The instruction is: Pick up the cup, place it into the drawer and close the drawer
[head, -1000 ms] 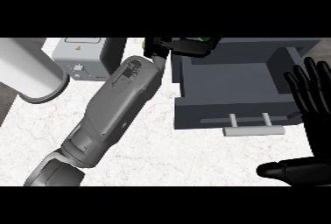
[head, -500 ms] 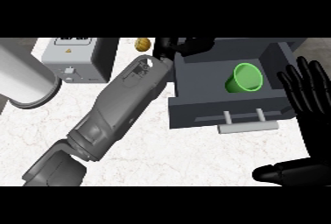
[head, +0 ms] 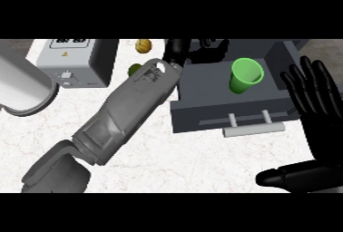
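Observation:
The green cup (head: 246,75) sits inside the open dark grey drawer (head: 201,97), its mouth tilted toward me, and no hand touches it. The drawer's pale bar handle (head: 254,129) faces me. My left hand (head: 195,48) hovers over the drawer's far left corner, fingers spread and apart from the cup; its grey forearm (head: 127,113) crosses the counter diagonally. At the right edge my right hand (head: 313,93) rests open beside the drawer, fingers up, holding nothing.
A white and grey box appliance (head: 72,61) stands at the back left, with a pale cylinder (head: 20,90) further left. A small yellow-brown object (head: 143,45) and a green one (head: 134,69) lie beyond the forearm. White marble counter (head: 201,158) spreads in front.
A second ago my left hand held the cup at the drawer's far edge. The cup now lies in the drawer, and the hand has let go and stayed over the drawer's far left corner.

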